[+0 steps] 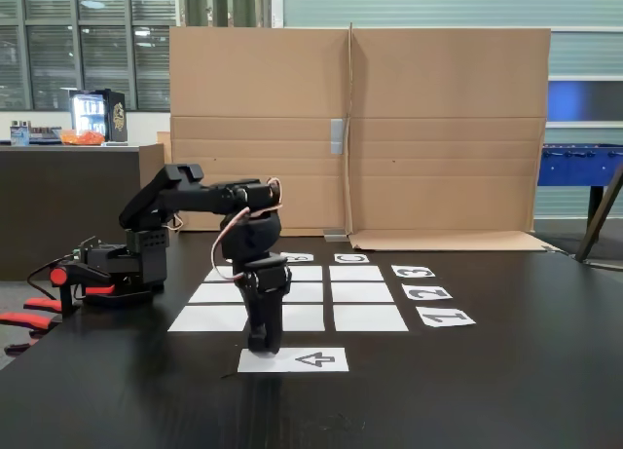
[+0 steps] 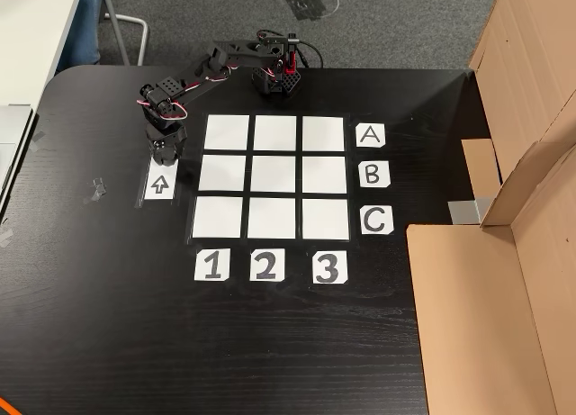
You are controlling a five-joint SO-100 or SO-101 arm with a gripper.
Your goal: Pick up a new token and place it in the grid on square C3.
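My gripper (image 1: 261,349) points straight down, its tips on the near end of the white arrow sheet (image 1: 304,359). In the fixed view from above, the gripper (image 2: 165,157) stands at the top of that arrow sheet (image 2: 159,185), left of the grid (image 2: 274,176). The token is hidden; nothing shows between the dark fingers, and their gap cannot be made out. Square C3 (image 2: 325,219) is the bare bottom-right rectangle beside the C card (image 2: 376,221) and above the 3 card (image 2: 328,267). In the side fixed view, square C3 (image 1: 355,273) is the far right one.
The arm's base (image 2: 274,77) sits at the table's far edge above the grid. Folded cardboard panels (image 2: 504,280) lie at the right. Number cards 1 and 2 (image 2: 238,266) and letter cards A and B (image 2: 372,154) edge the grid. All nine squares are bare.
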